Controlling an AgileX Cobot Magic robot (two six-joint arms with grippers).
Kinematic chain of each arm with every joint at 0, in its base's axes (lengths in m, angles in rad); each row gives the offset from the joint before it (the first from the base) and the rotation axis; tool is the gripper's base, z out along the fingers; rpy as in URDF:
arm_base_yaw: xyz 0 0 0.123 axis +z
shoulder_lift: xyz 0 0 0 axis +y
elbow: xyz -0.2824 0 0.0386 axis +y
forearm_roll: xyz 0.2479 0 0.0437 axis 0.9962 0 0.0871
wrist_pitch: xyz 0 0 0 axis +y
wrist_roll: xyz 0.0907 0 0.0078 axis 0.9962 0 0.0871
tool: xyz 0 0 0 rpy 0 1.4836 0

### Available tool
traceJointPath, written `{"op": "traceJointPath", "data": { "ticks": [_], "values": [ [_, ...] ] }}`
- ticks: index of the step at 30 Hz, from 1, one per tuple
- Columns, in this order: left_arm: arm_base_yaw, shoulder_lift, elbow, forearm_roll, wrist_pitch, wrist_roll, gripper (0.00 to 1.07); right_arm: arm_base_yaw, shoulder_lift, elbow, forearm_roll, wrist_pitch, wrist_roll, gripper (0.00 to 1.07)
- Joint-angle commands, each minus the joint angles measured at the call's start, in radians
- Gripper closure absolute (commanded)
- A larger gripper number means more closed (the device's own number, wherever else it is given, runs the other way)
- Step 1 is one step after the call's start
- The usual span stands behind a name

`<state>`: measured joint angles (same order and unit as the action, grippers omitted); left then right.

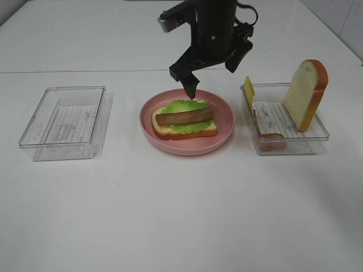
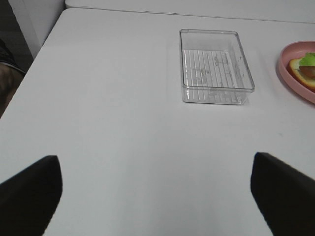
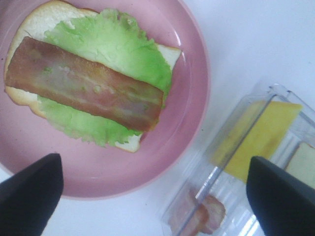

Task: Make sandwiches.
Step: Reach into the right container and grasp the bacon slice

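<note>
On the pink plate (image 1: 224,122) in the middle of the table lies a partly stacked sandwich: a white bread slice (image 1: 161,131), a green lettuce leaf (image 1: 184,106) and a bacon strip (image 1: 185,117) on top. My right gripper (image 1: 212,75) hangs just above the plate's far side, open and holding nothing. Its wrist view looks straight down on the bacon strip (image 3: 83,86), lettuce (image 3: 108,44) and plate (image 3: 189,103). My left gripper (image 2: 157,196) is open over bare table, out of the high view.
A clear tray (image 1: 317,133) at the right holds an upright bread slice (image 1: 306,93), a yellow cheese slice (image 1: 248,89) and a bacon piece (image 1: 271,139). An empty clear tray (image 1: 39,127) sits at the left, also seen as the tray (image 2: 214,66) in the left wrist view.
</note>
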<state>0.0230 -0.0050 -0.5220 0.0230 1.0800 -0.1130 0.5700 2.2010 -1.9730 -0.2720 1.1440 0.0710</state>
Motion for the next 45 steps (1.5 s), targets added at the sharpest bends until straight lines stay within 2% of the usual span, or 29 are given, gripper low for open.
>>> {"op": "traceJointPath", "data": {
  "ticks": [1,11,19,23,31,45],
  "values": [
    [0.001,-0.01,-0.001,-0.004,-0.009,0.003,0.1,-0.003,-0.052,-0.008,-0.006,0.043,-0.019,0.08],
    [0.001,-0.01,-0.001,-0.004,-0.009,0.003,0.1,-0.027,-0.142,-0.004,-0.015,0.188,-0.015,0.08],
    [0.001,-0.008,-0.001,-0.003,-0.009,0.003,0.1,-0.127,-0.17,0.071,0.103,0.188,-0.018,0.08],
    [0.001,-0.001,-0.001,-0.003,-0.009,0.003,0.1,-0.165,-0.17,0.126,0.116,0.188,-0.02,0.08],
    [0.001,-0.001,-0.001,-0.004,-0.009,0.003,0.1,-0.176,-0.17,0.214,0.132,0.149,-0.019,0.08],
    [0.001,-0.001,-0.001,-0.004,-0.009,0.003,0.1,-0.177,-0.115,0.231,0.133,0.124,0.007,0.08]
  ]
}}
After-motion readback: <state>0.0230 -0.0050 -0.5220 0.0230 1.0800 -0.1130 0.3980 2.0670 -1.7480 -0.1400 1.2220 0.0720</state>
